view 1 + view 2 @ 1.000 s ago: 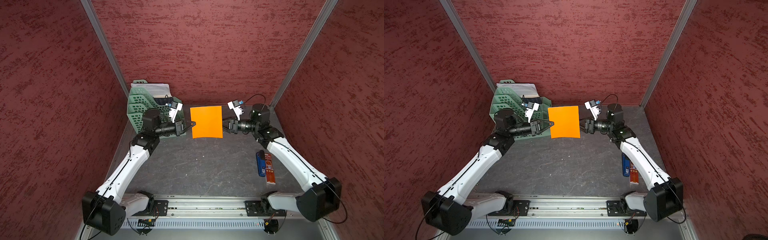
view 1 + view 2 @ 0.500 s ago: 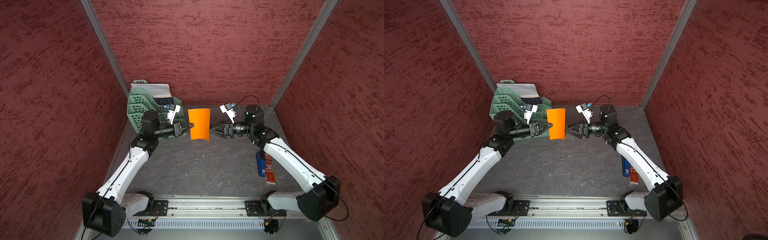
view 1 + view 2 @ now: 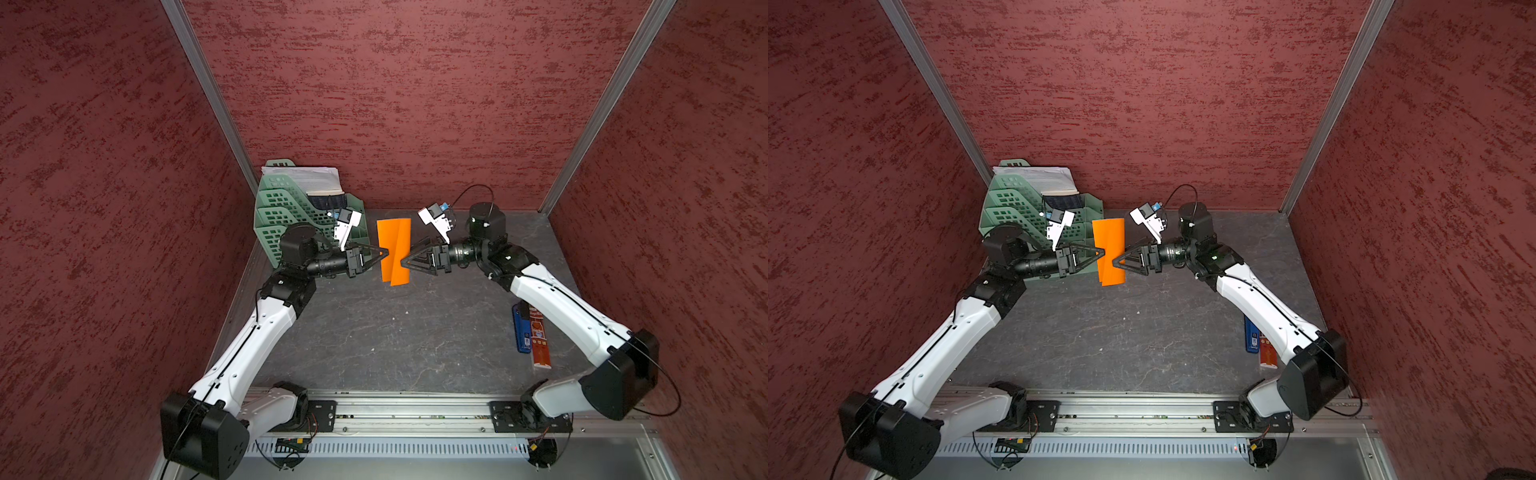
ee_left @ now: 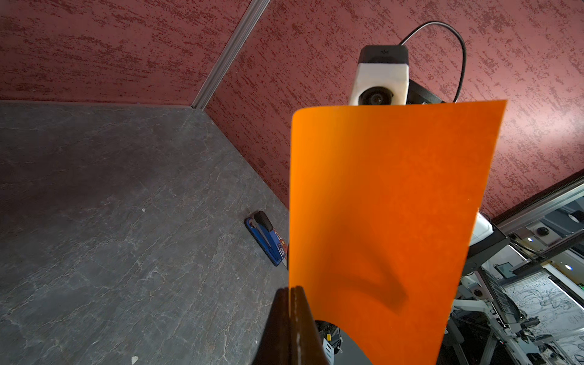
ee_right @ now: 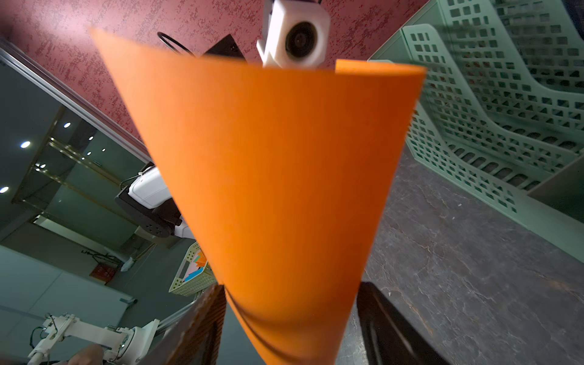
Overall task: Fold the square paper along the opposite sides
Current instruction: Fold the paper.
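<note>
Orange and plain, the paper (image 3: 394, 252) hangs in the air between the two grippers, clear of the table (image 3: 395, 332). The left gripper (image 4: 290, 290) is clenched on one edge of it, and that pinch looks like the only thing carrying it. The right gripper (image 5: 292, 303) is released: its fingers (image 5: 207, 316) stand wide apart with the bowed part of the paper between them, close to one finger, though I cannot tell whether it touches. The main risk, as I judge it, is a skewed fold. In both top views two flaps overlap with their lower edges out of line, so closing the right jaws on the bow now would fix that offset into the crease. A one-edge pinch could also let the sheet swing or slip, and a hard squeeze could crumple the loop. The sheet is bent over on itself loosely, not pressed flat. The left wrist view shows a soft dent or shadow near the jaws, and no sharp crease.
</note>
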Controlling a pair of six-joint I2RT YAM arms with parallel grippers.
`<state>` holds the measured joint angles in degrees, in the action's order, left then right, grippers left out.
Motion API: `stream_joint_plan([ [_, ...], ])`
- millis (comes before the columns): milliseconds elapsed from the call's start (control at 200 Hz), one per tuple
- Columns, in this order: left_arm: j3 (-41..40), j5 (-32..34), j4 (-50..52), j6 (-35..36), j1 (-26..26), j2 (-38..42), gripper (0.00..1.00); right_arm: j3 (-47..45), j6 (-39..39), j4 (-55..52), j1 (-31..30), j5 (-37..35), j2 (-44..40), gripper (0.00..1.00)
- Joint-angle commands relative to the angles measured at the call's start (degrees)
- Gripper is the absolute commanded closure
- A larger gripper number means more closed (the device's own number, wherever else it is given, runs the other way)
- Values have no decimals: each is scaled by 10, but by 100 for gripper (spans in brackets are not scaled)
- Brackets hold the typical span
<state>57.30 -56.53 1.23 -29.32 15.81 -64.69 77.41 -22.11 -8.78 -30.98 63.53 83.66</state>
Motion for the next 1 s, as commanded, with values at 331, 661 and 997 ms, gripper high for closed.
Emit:
stream_joint_plan([
  [331,1,-22,-11,4,12,17,100,67,75,-100,-17,25,40,39],
  [661,9,-38,13,19,18,22,100,119,139,-200,-17,36,62,48],
  [997,17,-41,29,26,18,33,100,139,162,-241,-15,40,62,40],
])
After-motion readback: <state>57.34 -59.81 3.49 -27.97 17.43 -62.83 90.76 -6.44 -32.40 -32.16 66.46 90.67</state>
